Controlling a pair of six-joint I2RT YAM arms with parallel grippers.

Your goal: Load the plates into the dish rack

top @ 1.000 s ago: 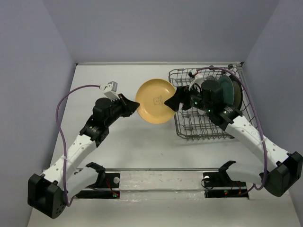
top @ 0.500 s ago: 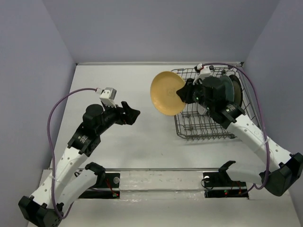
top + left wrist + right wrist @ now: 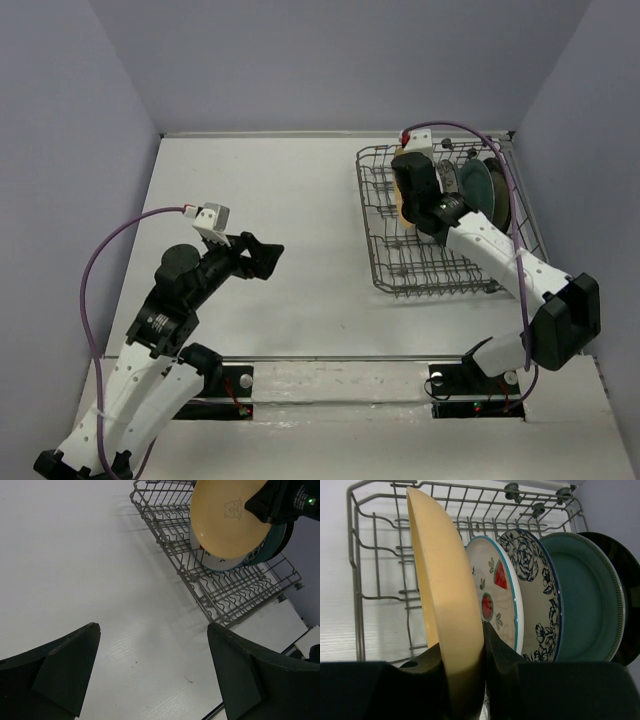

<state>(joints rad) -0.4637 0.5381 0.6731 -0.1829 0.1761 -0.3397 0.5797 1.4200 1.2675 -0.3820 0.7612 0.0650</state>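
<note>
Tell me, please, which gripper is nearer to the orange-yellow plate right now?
Right. The right gripper is clamped on the rim of the orange-yellow plate, holding it on edge in the dish rack. The left gripper is open over the table, well left of the plate.

On your right wrist view, the black fingers (image 3: pixel 502 652) of the right gripper (image 3: pixel 464 662) hide the lower rim of the plain orange-yellow round plate (image 3: pixel 442 595), and the right edge cuts the dark-rimmed round plate (image 3: pixel 627 585). From the left wrist, it covers most of the teal-blue round plate (image 3: pixel 267 550).
</note>
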